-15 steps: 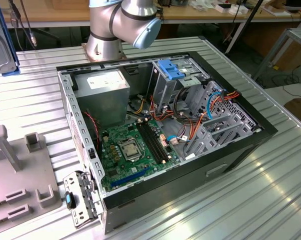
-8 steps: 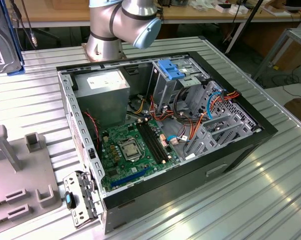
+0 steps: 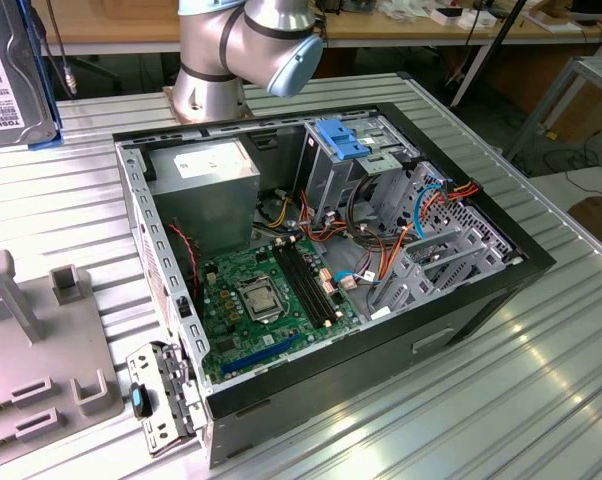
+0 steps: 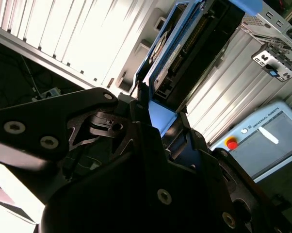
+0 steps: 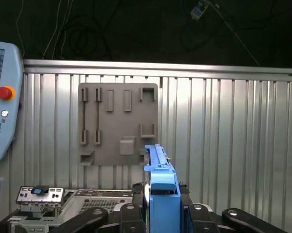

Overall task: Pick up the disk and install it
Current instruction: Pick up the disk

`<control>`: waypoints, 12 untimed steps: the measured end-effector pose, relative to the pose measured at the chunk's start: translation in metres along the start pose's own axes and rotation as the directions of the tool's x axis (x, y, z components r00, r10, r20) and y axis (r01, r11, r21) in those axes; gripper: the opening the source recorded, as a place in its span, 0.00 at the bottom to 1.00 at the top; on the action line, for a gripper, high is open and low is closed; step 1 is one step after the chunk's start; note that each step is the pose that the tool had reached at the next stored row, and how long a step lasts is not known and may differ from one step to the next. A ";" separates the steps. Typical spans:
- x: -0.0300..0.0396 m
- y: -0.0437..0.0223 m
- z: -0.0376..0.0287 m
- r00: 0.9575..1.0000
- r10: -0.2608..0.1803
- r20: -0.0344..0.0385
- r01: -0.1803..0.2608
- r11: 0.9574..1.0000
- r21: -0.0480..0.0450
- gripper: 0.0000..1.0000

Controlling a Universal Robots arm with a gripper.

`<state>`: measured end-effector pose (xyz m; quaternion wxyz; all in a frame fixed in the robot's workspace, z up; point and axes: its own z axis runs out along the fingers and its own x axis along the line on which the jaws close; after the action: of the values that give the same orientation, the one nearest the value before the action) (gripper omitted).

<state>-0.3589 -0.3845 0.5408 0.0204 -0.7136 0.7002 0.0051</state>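
The gripper [image 5: 163, 208] clamps the disk [image 5: 158, 162], seen edge-on in the first wrist view. The exterior view shows its label, apart from the open case [image 3: 381, 395].

The disk [image 3: 11, 90] is showing a bright blue carrier rail over grey metal, and the gripper [image 5: 161, 194] holding it is looking matte black. The counter [image 3: 501, 400] is gleaming in ribbed silver stripes, while the motherboard [image 3: 231, 320] is showing green and the fixture plate [image 5: 118, 124] plain pale grey.
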 end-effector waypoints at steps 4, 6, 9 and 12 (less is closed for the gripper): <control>0.0001 -0.0054 0.0004 1.000 0.000 0.000 0.000 1.000 0.000 0.37; 0.0002 -0.0080 0.0005 1.000 0.000 0.000 0.000 1.000 0.000 0.37; 0.0003 -0.0130 0.0008 1.000 0.000 0.000 0.000 1.000 0.000 0.37; 0.0004 -0.0193 0.0010 1.000 0.000 0.000 0.000 1.000 0.000 0.37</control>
<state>-0.3395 -0.3845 0.5402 0.0204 -0.7136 0.7002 0.0051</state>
